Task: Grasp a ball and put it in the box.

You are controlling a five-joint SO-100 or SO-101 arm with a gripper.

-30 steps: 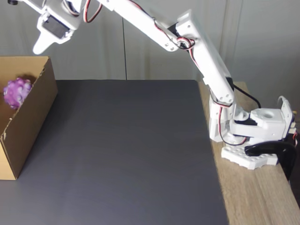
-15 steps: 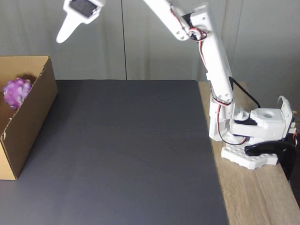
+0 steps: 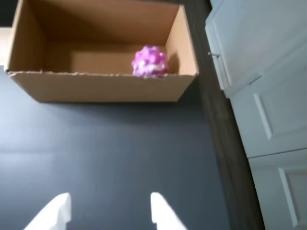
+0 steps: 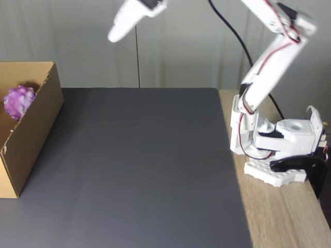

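Wrist view shows my hand point(image 3: 108, 211) held high over the dark table point(image 3: 120, 153), fingers spread and empty, because the bumpy purple ball point(image 3: 150, 61) already sits inside the cardboard box point(image 3: 100, 87), toward its right end.

White plastic jointed arm point(image 4: 269, 67), red and black cables; white blocky base point(image 4: 279, 155), black clamp point(image 4: 302, 168); white tapered gripper point(image 3: 108, 211).
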